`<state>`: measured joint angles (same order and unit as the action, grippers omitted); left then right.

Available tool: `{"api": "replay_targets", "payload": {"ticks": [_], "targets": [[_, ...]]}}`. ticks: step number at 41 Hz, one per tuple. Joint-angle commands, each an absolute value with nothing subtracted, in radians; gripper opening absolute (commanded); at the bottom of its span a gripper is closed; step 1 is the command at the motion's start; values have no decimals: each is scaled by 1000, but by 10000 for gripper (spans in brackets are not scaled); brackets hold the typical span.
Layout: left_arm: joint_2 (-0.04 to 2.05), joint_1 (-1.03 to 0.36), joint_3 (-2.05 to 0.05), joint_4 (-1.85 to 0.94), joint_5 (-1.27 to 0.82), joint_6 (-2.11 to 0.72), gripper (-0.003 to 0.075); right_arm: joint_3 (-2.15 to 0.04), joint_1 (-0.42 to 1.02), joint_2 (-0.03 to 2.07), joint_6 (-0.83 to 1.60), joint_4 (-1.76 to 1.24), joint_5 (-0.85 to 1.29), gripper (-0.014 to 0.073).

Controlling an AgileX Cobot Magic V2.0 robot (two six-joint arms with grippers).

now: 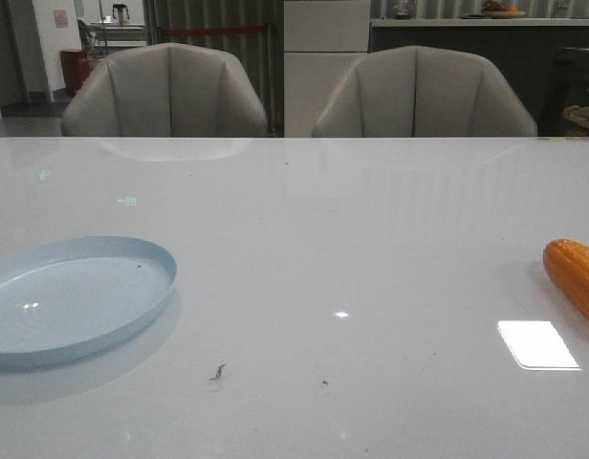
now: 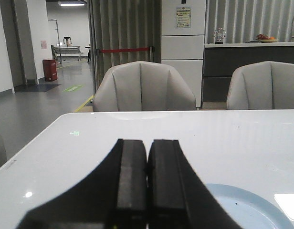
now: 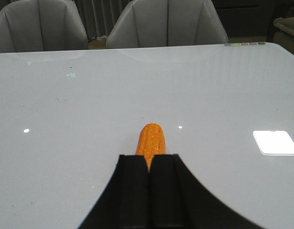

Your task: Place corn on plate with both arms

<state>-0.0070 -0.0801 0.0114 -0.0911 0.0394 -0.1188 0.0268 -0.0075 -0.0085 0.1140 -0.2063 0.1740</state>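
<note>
The orange-yellow corn (image 1: 574, 277) lies on the white table at the far right, partly cut off by the edge of the front view. The pale blue plate (image 1: 75, 296) lies empty at the near left. Neither gripper shows in the front view. In the right wrist view my right gripper (image 3: 150, 156) is shut and empty, and the corn (image 3: 151, 140) lies on the table just beyond its fingertips, pointing away. In the left wrist view my left gripper (image 2: 147, 141) is shut and empty, with the plate (image 2: 252, 205) low beside it.
Two grey chairs (image 1: 165, 91) (image 1: 424, 94) stand at the table's far edge. A small dark scrap (image 1: 218, 371) lies on the table near the front. A bright light reflection (image 1: 536, 344) sits near the corn.
</note>
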Motion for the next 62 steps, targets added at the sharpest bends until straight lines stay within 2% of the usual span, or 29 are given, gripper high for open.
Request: {"api": "replay_targets", "payload": {"ticks": [1, 62], "targets": [[-22, -78, 47, -91, 113, -107, 94, 6, -14, -35, 116, -208, 83, 17], [-22, -78, 47, -91, 125, -107, 94, 6, -15, -35, 116, -205, 61, 17]]}}
